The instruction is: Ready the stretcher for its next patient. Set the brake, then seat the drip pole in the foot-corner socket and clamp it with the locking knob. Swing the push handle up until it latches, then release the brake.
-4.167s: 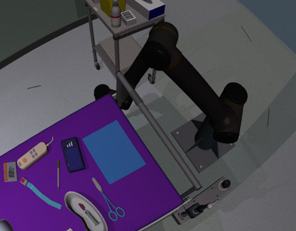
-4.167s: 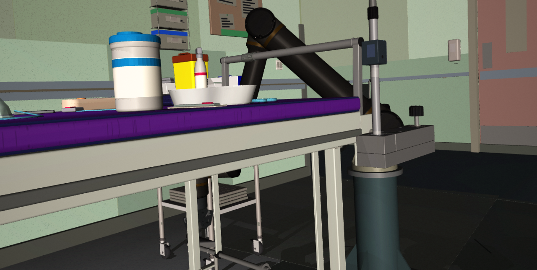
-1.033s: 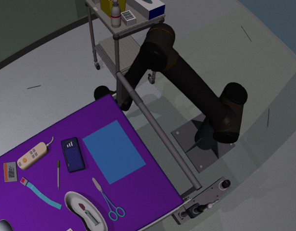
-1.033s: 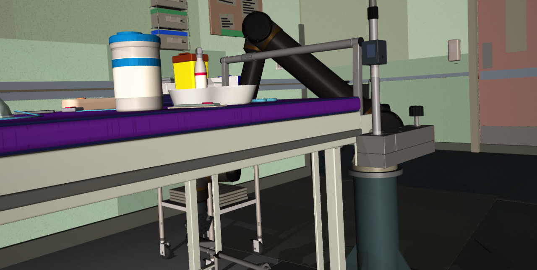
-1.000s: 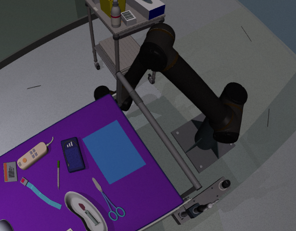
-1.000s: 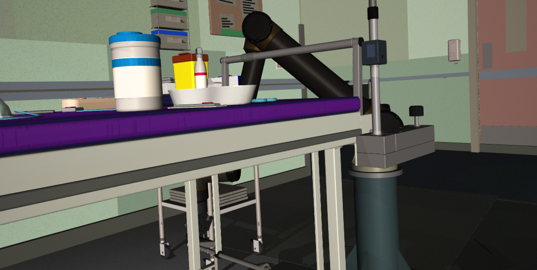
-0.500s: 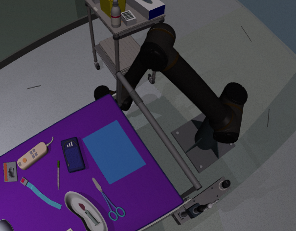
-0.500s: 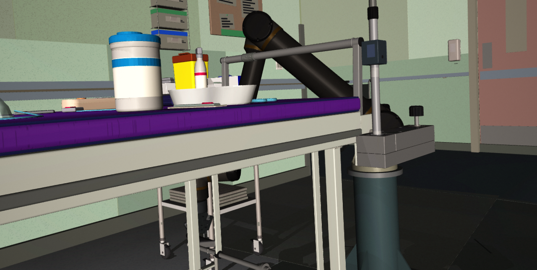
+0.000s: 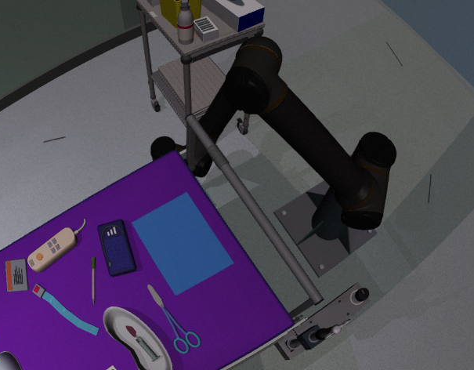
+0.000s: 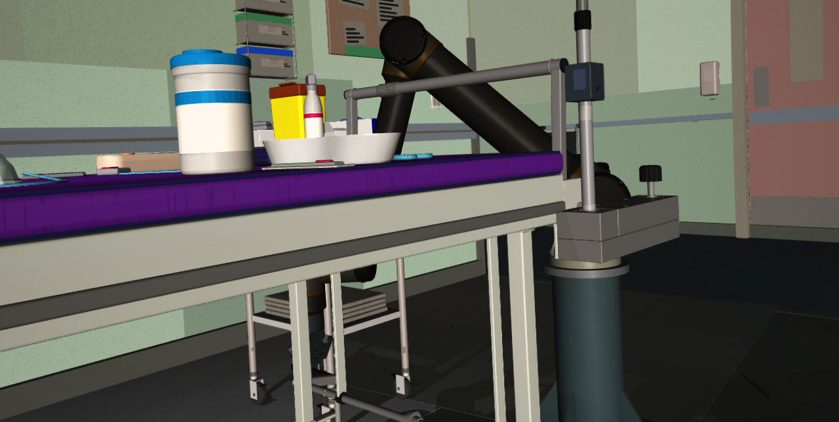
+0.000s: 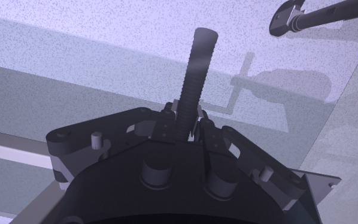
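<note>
At the stretcher's foot end the push handle (image 9: 252,207) stands raised above the purple mattress (image 9: 141,271), and the drip pole (image 10: 582,97) rises upright from the corner socket block (image 10: 616,226), with the black locking knob (image 10: 650,174) beside it. A dark ribbed brake lever (image 11: 194,89) is held in my closed gripper (image 11: 183,125) low under the stretcher's far corner, pointing away from me over the pale floor. The side cameras show only my arm reaching down behind that corner; the gripper itself is hidden there.
The stretcher's frame rail (image 11: 16,149) runs just left of the gripper, and a caster with its axle (image 11: 291,18) sits ahead to the right. A wheeled supply cart (image 9: 189,52) stands close behind my arm. Small medical items lie on the mattress.
</note>
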### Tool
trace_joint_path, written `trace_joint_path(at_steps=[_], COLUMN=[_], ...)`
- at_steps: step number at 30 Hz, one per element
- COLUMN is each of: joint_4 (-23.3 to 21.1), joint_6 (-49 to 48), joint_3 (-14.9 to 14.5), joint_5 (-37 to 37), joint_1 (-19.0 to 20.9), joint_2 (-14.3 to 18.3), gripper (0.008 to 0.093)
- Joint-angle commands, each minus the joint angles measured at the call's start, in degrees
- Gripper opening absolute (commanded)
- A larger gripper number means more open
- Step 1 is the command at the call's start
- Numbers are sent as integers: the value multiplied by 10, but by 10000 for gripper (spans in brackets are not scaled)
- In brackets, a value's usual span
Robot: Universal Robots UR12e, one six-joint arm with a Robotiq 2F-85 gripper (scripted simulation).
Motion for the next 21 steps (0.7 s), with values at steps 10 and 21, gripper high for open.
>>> trace_joint_path(at_steps=[10, 21], joint_4=[-1, 0], joint_6=[0, -1], joint_3=[0, 1], joint_5=[1, 1], joint_1=[0, 0], joint_2=[-4, -7], gripper=[80, 80])
